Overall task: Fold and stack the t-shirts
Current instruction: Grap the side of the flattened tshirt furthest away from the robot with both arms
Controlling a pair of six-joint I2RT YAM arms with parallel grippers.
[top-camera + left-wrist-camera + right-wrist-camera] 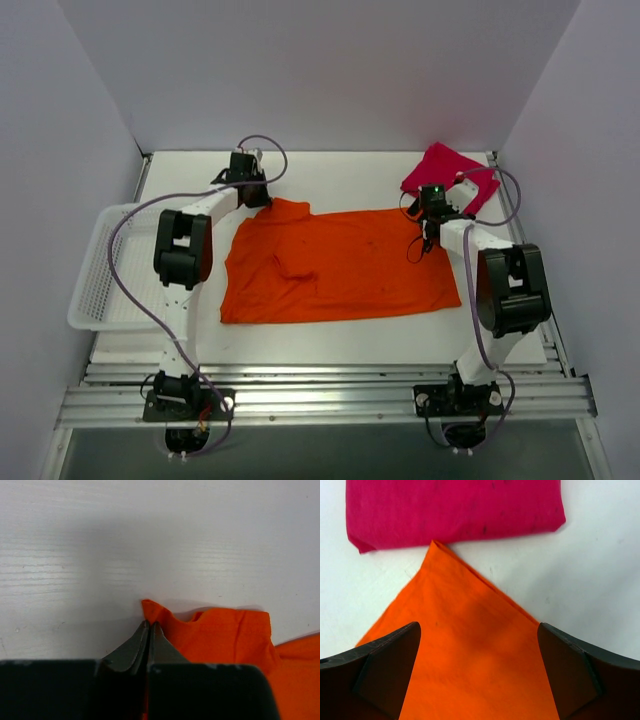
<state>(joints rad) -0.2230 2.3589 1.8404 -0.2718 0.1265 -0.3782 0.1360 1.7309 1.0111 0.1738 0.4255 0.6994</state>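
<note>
The orange t-shirt (340, 265) lies spread flat across the middle of the table. My left gripper (262, 200) is at its far left corner. In the left wrist view the jaws (150, 626) are pressed together, with the orange t-shirt's corner (220, 635) poking out past the tips and an orange sliver between them. The red t-shirt (450, 175) lies folded at the back right. My right gripper (432, 225) hovers over the orange shirt's far right corner. Its fingers (385, 670) stand wide apart around that corner (470, 655), gripper (477, 627) open, with the red t-shirt (455, 510) just beyond.
A white mesh basket (100, 270) sits at the table's left edge beside the left arm. Walls close in the back and both sides. Bare white tabletop (350, 175) runs behind the orange shirt.
</note>
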